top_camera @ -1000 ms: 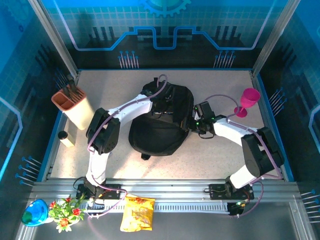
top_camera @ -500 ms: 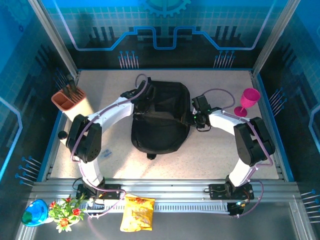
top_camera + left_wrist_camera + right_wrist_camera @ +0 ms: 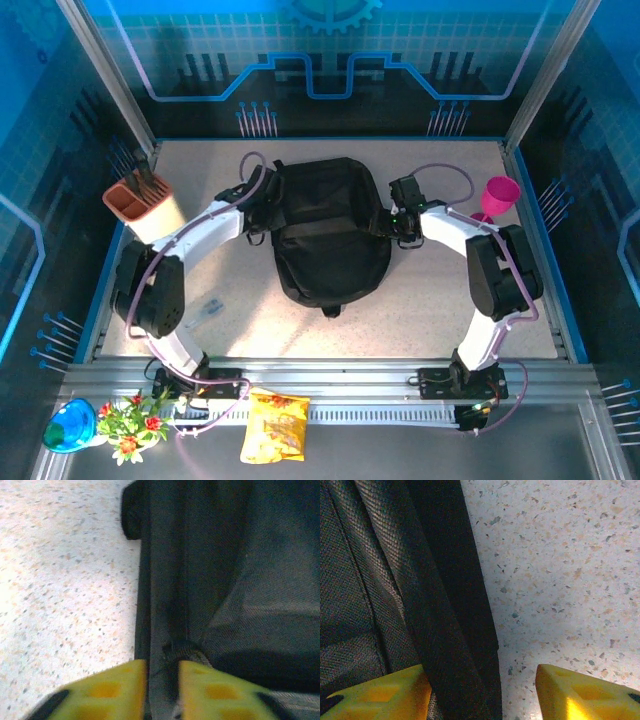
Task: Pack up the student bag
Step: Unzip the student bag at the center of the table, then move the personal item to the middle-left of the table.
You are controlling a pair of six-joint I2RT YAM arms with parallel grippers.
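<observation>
The large black soft fabric backpack point(image 3: 330, 235) lies mid-table on the speckled tabletop point(image 3: 450, 300). Both arms bow inward to its flanks. The left gripper point(image 3: 162, 690) stands narrowly parted astride the backpack's edge seam — whether it pinches, I cannot tell. The right gripper point(image 3: 480, 692) gapes wide — one strap edge and bare tabletop between its fingers, nothing held.

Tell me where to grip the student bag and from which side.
Probably by the folded edge strip along either long side of the student bag, coming in sideways, low over the table. The bag lies flat and limp, so its broad top panel offers no hold, while that strip is thin enough to fit between fingers.
</observation>
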